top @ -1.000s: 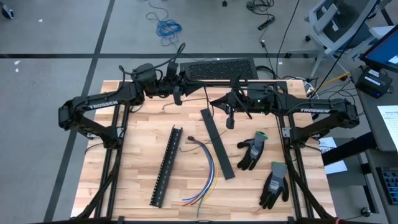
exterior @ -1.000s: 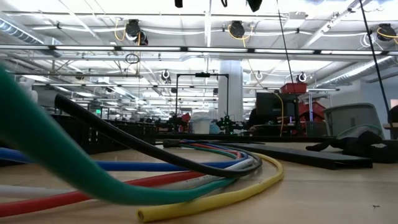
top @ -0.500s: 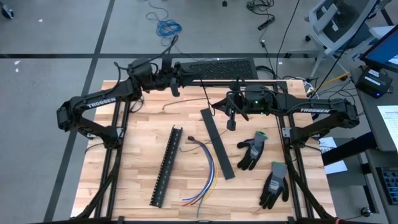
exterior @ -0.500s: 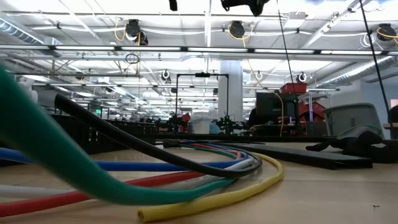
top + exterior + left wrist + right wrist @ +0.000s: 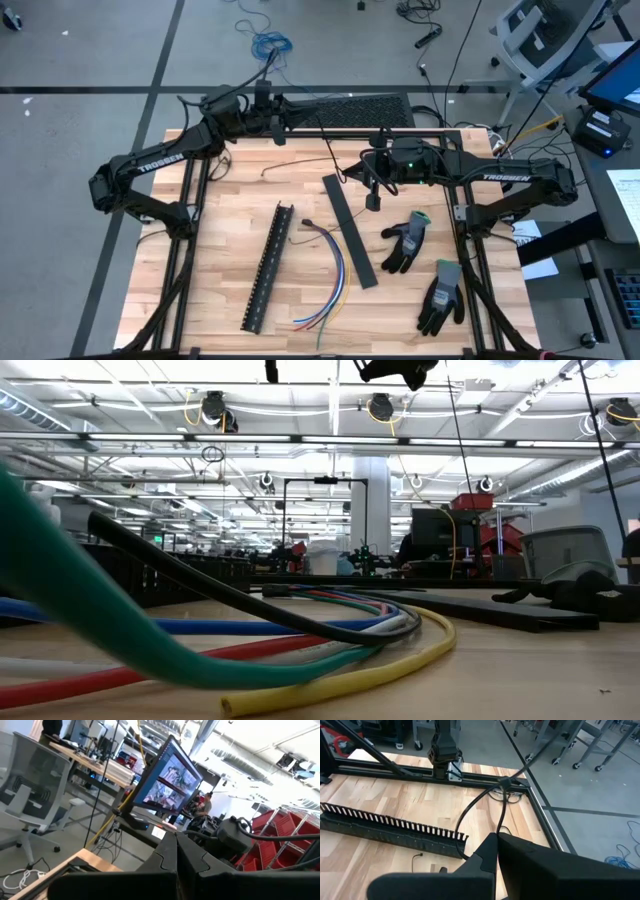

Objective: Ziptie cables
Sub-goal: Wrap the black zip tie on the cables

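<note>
The cables (image 5: 328, 272), a loose bundle of thin coloured wires, lie curved on the wooden table near its front; in the low view they fill the foreground (image 5: 300, 645). My left gripper (image 5: 272, 122) hangs shut above the table's far edge, far from them, fingers together in its wrist view (image 5: 176, 862). My right gripper (image 5: 372, 198) hangs shut over the table's far middle, above the flat black strip's far end, its fingers together (image 5: 497, 857). Both hold a thin black strand, stretched between them. In the low view the tip of my right gripper shows at the top.
A black slotted strip (image 5: 267, 266) lies left of the cables, a flat black strip (image 5: 350, 230) right of them. Two grey gloves (image 5: 405, 240) (image 5: 440, 295) lie at the right. A thin dark strand (image 5: 290, 165) lies near the far edge, beside a black frame rail (image 5: 350, 130).
My left gripper has swung toward the table's far edge and a little to the left, staying shut. My right gripper has tipped its fingers downward somewhat without shifting place. The cables and strips lie as before.
</note>
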### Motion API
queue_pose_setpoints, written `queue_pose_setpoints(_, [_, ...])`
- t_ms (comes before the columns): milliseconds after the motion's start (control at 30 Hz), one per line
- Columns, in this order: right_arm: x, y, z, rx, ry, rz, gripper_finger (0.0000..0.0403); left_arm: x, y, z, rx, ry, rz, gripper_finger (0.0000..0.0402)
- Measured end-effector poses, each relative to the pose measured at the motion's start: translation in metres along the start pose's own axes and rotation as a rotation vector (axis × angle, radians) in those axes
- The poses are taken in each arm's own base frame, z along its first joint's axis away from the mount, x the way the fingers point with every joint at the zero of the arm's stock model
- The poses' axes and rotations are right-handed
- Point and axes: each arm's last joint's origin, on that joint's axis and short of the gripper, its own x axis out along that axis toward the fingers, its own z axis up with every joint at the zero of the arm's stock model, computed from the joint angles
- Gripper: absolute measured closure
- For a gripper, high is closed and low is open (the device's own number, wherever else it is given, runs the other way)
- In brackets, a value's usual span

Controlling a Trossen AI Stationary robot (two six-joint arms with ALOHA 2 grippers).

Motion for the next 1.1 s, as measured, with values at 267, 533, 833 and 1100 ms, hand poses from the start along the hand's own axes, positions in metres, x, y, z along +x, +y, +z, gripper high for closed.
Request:
queue_pose_setpoints(267, [0.0, -0.003, 0.006, 0.001, -0.07, -0.021, 0.0403, 0.001, -0.009, -0.001, -0.028, 0.012, -0.072, 0.0389])
queue_pose_setpoints(533, [0.0, -0.012, 0.013, 0.007, -0.146, -0.062, 0.0403, 0.0, -0.025, -0.005, -0.034, 0.05, -0.158, 0.0323])
queue_pose_setpoints(833, [-0.016, -0.028, -0.016, 0.093, 0.161, -0.199, 0.0403, -0.034, -0.054, 0.019, 0.069, -0.015, -0.238, 0.0277])
queue_pose_setpoints(1100, [-0.021, -0.002, -0.06, 0.264, 0.622, 0.228, 0.0403, -0.102, -0.069, 0.025, 0.242, 0.106, 0.048, 0.0276])
